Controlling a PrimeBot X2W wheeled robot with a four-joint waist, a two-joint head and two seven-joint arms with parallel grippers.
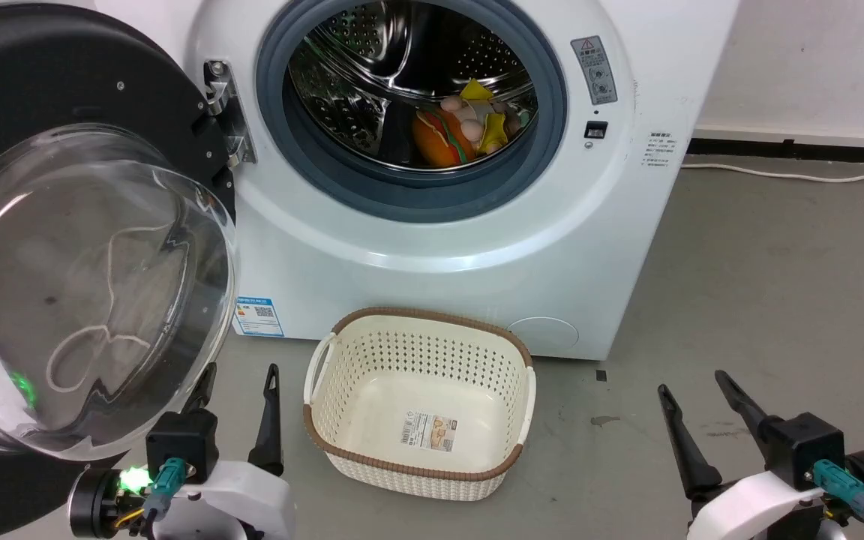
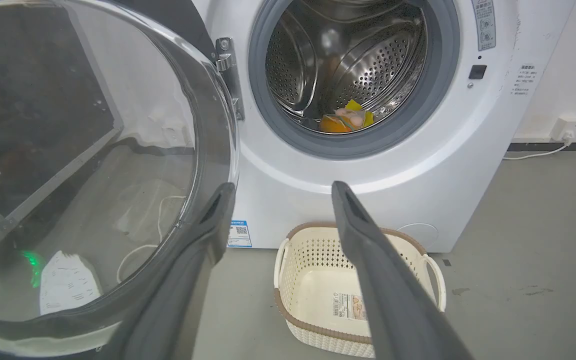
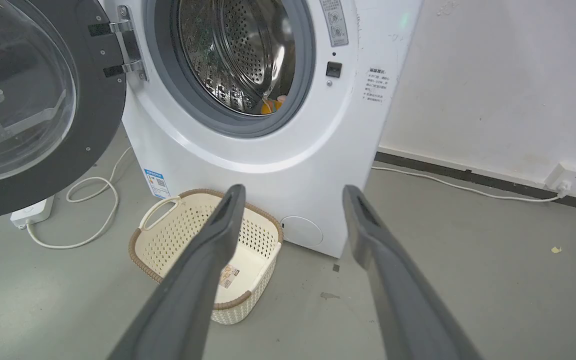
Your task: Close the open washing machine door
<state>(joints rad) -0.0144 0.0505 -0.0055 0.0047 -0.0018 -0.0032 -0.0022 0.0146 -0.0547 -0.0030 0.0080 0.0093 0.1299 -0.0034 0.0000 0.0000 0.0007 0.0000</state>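
Leftmost, at nine o'clock in the head view, the large round glossy black washing machine door (image 1: 42, 75) with its bulging clear glass bowl stands swung wide open. It hangs from a metal hinge (image 1: 226, 112) at its three o'clock edge. Below it, at seven o'clock, the left gripper (image 1: 239, 379) points up with its two long dark fingers apart and nothing between them. Its outer finger sits just beside the lower rim of the glass; whether they touch I cannot tell.

At twelve o'clock stands the white front-loading washing machine (image 1: 439, 247), its grey rubber gasket ringing the steel drum. An orange and yellow bundle of soft toys (image 1: 451, 135) lies at the drum's bottom. A blue label sticker (image 1: 258, 316) sits at the machine's seven o'clock corner.

At six o'clock, just in front of the machine, a cream perforated plastic basket with a brown rim (image 1: 417, 319) rests on the grey floor between the grippers. At five o'clock the right gripper (image 1: 692, 382) has its fingers spread, gripping nothing, well apart from the machine. At two o'clock a thin white cable (image 1: 792, 176) runs along the floor by the wall.
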